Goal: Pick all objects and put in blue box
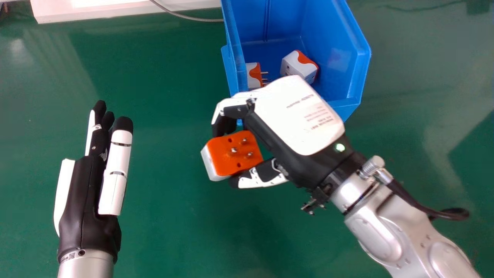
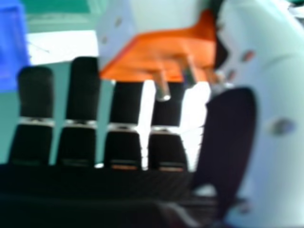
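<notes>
The right hand's (image 1: pixel 301 116) fingers (image 1: pixel 224 124) clasp a boxy, metal-pinned plastic adapter (image 1: pixel 227 158); the left hand's (image 1: pixel 85 197) are extended.

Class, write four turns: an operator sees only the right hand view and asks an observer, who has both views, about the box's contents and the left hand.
Operator: I see just part of the box. Anything in it?
Observer: Yes, at least two: an adapter by the left wall and a second adapter to its right.
Operator: And the left hand?
Observer: The head view shows it open and empty, left of the held adapter.
</notes>
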`<action>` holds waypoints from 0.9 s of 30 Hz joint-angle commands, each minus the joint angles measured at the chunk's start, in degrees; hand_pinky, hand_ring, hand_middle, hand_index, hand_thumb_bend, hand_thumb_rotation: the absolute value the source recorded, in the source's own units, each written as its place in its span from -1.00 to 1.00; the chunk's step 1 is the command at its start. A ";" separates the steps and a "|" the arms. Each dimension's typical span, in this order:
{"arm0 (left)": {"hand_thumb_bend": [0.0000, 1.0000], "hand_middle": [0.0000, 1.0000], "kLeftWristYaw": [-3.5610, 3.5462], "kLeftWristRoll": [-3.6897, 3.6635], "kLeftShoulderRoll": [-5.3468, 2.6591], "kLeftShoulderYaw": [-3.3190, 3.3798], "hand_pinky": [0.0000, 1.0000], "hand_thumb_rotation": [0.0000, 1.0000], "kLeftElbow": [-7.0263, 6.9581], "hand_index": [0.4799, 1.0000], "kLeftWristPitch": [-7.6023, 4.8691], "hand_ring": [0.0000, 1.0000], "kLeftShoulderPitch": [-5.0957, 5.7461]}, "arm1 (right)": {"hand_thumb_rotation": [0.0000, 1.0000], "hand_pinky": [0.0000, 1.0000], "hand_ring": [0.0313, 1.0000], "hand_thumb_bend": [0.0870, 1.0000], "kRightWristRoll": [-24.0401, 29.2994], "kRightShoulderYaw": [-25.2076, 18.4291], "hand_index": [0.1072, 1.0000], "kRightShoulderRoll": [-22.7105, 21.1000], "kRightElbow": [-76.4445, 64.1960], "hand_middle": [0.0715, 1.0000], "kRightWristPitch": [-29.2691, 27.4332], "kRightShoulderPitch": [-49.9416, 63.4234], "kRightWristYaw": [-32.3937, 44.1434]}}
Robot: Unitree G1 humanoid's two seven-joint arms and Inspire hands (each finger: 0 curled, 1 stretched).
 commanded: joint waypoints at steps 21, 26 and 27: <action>-0.16 1.00 -2.12 -2.52 1.64 2.52 0.93 0.85 0.48 1.00 -0.78 1.00 -1.50 | -1.00 -0.32 -0.15 -0.11 -0.10 -14.19 -0.11 -0.74 -4.18 -0.02 0.07 0.16 -4.92; -0.16 1.00 -2.75 -2.87 1.90 3.20 0.94 0.85 0.66 1.00 -0.99 1.00 -1.48 | -1.00 -0.33 -0.16 -0.11 -0.61 -15.05 -0.11 -1.80 0.51 -0.01 1.63 -5.13 -4.19; -0.16 1.00 -2.87 -2.93 1.93 3.32 0.94 0.85 0.70 1.00 -1.05 1.00 -1.48 | -1.00 -0.33 -0.16 -0.11 -0.71 -14.99 -0.11 -1.92 1.35 -0.01 2.13 -6.15 -3.89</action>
